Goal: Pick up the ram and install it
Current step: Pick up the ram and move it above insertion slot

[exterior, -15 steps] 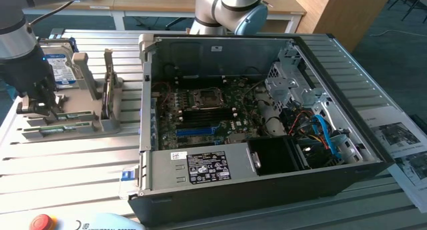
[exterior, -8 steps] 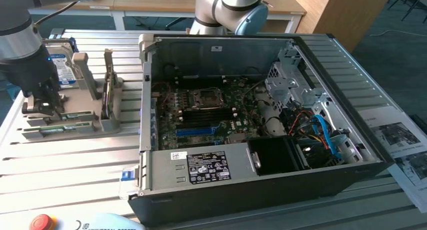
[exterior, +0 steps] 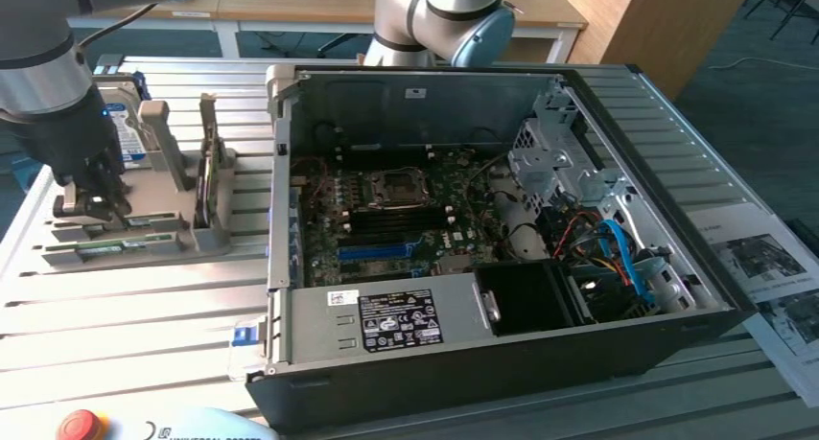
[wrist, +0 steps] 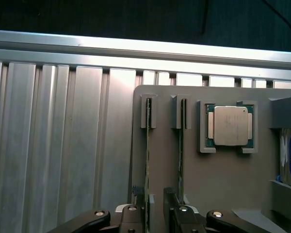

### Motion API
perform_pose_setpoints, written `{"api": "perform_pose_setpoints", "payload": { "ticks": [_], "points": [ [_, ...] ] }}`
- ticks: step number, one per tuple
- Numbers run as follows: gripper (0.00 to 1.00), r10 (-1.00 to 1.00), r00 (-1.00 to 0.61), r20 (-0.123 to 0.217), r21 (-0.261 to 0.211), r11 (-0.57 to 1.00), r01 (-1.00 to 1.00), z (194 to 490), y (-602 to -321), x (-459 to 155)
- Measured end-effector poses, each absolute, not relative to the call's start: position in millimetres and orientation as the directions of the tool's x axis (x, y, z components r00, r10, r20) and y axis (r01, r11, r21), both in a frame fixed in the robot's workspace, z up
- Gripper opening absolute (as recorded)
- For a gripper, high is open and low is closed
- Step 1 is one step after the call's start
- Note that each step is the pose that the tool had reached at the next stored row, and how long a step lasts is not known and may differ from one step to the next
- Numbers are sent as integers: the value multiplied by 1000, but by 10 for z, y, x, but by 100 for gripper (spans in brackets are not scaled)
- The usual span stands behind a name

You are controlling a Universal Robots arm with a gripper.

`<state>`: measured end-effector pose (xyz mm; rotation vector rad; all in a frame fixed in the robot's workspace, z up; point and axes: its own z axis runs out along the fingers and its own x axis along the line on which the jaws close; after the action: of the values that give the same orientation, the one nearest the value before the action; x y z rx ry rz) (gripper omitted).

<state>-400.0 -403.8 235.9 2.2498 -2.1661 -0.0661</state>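
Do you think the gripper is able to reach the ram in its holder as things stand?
Probably yes: the open gripper hangs above the ram, fingers either side of it, nothing between; a second stick stands close by.

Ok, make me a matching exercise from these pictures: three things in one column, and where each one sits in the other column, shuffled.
Things:
1. ram
2. processor chip
3. blue slot

Places:
A. on the motherboard inside the open case
B. flat in a square recess of the grey holder
C. on edge in the holder, between the open fingers

Pairs: 1-C, 2-B, 3-A.
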Motion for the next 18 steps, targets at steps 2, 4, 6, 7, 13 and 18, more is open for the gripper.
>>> {"api": "perform_pose_setpoints", "payload": {
  "ticks": [2,4,6,7,13,18],
  "points": [
    [30,-999,37,-18,42,-38,-998,2358,-4037,-3988],
    [30,-999,37,-18,42,-38,-998,2358,-4037,-3988],
    [30,-999,37,-18,42,-38,-998,2359,-4038,-3987],
    [30,-999,37,-18,43,-38,-998,2358,-4038,-3987],
    [30,-999,38,-18,42,-38,-998,2301,-4038,-3987],
    [30,-999,38,-18,42,-38,-998,2243,-4038,-3987]
  ]
}}
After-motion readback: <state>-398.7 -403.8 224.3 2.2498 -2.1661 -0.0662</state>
